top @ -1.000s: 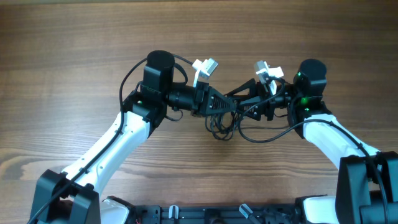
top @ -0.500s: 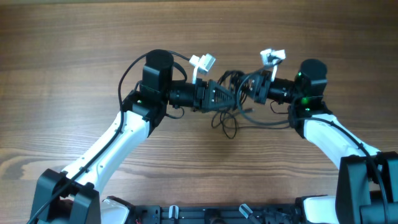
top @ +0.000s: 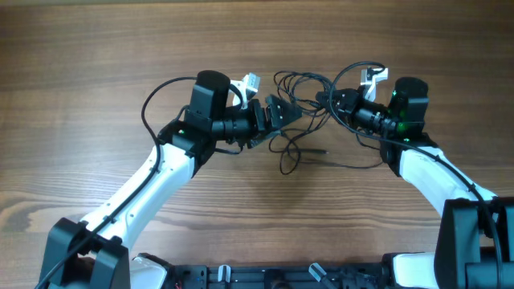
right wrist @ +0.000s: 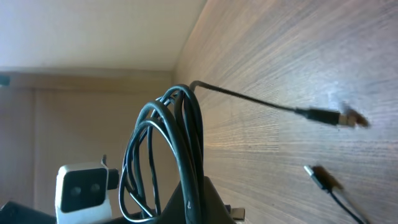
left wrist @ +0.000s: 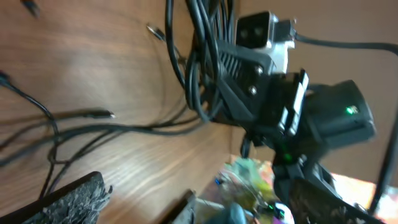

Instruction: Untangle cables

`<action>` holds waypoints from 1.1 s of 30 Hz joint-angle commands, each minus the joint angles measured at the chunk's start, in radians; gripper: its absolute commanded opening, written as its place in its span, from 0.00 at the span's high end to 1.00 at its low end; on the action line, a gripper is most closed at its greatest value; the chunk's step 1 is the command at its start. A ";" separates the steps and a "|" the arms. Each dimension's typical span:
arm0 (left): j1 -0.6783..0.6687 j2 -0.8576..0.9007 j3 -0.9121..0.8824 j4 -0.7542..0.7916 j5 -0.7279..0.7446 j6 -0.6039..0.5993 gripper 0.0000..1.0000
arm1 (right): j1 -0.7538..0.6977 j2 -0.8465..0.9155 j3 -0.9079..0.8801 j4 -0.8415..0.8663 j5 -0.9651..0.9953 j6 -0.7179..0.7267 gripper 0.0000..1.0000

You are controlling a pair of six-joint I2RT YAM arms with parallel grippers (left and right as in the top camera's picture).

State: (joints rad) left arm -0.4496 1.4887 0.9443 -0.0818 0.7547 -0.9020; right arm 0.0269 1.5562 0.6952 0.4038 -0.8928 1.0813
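The cables (top: 299, 83) are thin black cords bunched in loops between my two arms at mid-table. My right gripper (top: 332, 103) is shut on the bunch, and in the right wrist view the cables (right wrist: 181, 134) rise as a tight loop out of the closed right gripper (right wrist: 194, 208). My left gripper (top: 283, 113) stands open just left of the bunch with nothing between its fingers (left wrist: 69, 200). The left wrist view shows the cables (left wrist: 200, 62) hanging from the right gripper. Loose strands trail onto the table, one ending in a small plug (top: 322, 151).
A slack cable loop (top: 289, 163) lies on the wooden table (top: 96, 64) below the grippers. Two plug ends (right wrist: 324, 115) (right wrist: 319, 177) rest on the wood in the right wrist view. Thicker black arm wires arc over both wrists.
My left gripper opened, let go of the cables and drew back slightly. My right gripper closed on the bunch and pulled it down and to the right, spreading the loops.
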 commanded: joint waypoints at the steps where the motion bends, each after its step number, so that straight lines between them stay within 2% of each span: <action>1: -0.050 0.000 0.004 0.006 -0.184 0.015 0.00 | -0.002 0.009 0.004 0.002 -0.028 0.029 0.96; 4: -0.096 0.000 0.004 0.011 -0.281 -0.003 0.01 | -0.002 0.009 0.004 -0.002 -0.042 0.025 0.96; 6: -0.121 0.000 0.004 0.011 -0.359 -0.006 0.07 | -0.002 0.009 0.004 -0.001 -0.072 0.025 0.96; 11: -0.131 0.000 0.004 0.010 -0.519 -0.110 0.20 | -0.002 0.009 0.004 -0.001 -0.134 0.013 0.96; 12: -0.130 0.000 0.004 0.011 -0.544 -0.110 0.21 | -0.002 0.009 0.004 -0.001 -0.142 -0.015 0.96; 16: -0.128 0.000 0.004 0.078 -0.554 -0.160 0.21 | -0.002 0.009 0.003 -0.002 -0.129 -0.281 0.96; 18: -0.129 0.000 0.004 0.105 -0.542 -0.161 0.28 | -0.002 0.009 0.003 -0.001 -0.124 -0.359 0.96; 21: -0.129 0.000 0.004 0.103 -0.516 -0.161 0.40 | -0.002 0.009 0.003 -0.002 -0.126 -0.375 0.96; 28: -0.128 0.000 0.004 0.036 -0.514 -0.161 0.95 | -0.002 0.009 0.003 -0.002 -0.160 -0.407 0.96; 33: -0.123 0.000 0.004 0.036 -0.525 -0.153 0.96 | -0.002 0.009 0.003 -0.002 -0.201 -0.440 0.96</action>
State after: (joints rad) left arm -0.5777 1.4887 0.9443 -0.0463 0.2359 -1.0641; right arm 0.0269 1.5562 0.6952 0.3996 -1.0348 0.6876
